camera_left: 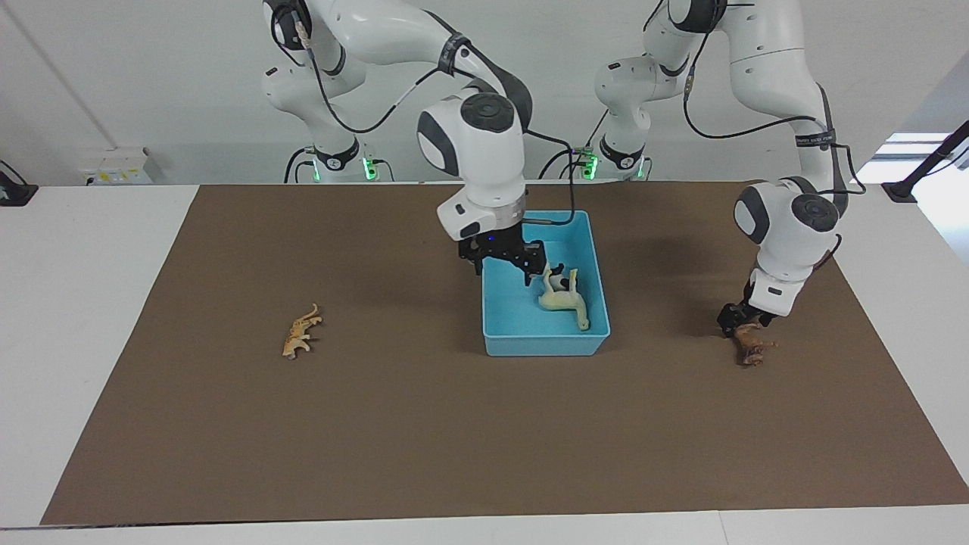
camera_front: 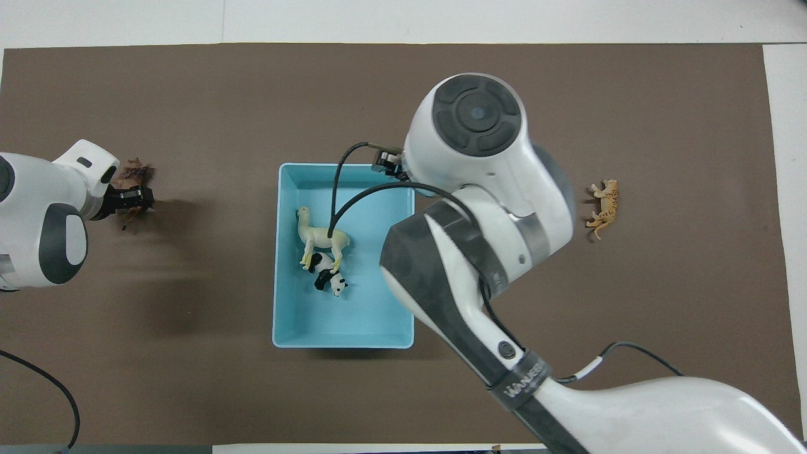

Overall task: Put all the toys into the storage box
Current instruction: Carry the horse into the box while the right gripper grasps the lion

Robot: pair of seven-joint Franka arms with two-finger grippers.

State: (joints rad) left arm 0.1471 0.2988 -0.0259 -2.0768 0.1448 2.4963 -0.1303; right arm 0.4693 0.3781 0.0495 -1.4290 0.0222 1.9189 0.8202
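Note:
The light blue storage box point(camera_left: 545, 344) point(camera_front: 343, 337) sits mid-table. In it lie the cream long-necked toy point(camera_left: 564, 300) point(camera_front: 321, 238) and the black-and-white panda point(camera_left: 559, 281) point(camera_front: 330, 278), touching each other. My right gripper point(camera_left: 505, 269) hangs open and empty over the box, beside these two; in the overhead view its own wrist partly hides it. The orange-tan spotted cat point(camera_left: 301, 331) point(camera_front: 604, 209) lies on the mat toward the right arm's end. My left gripper point(camera_left: 743, 319) point(camera_front: 129, 198) is low at the mat, closing on the dark brown toy point(camera_left: 752, 347) point(camera_front: 135, 171), toward the left arm's end.
A brown mat point(camera_left: 378, 439) covers most of the white table point(camera_left: 83, 303). The right arm's wrist point(camera_front: 479, 164) covers one side of the box in the overhead view. Nothing else lies on the mat.

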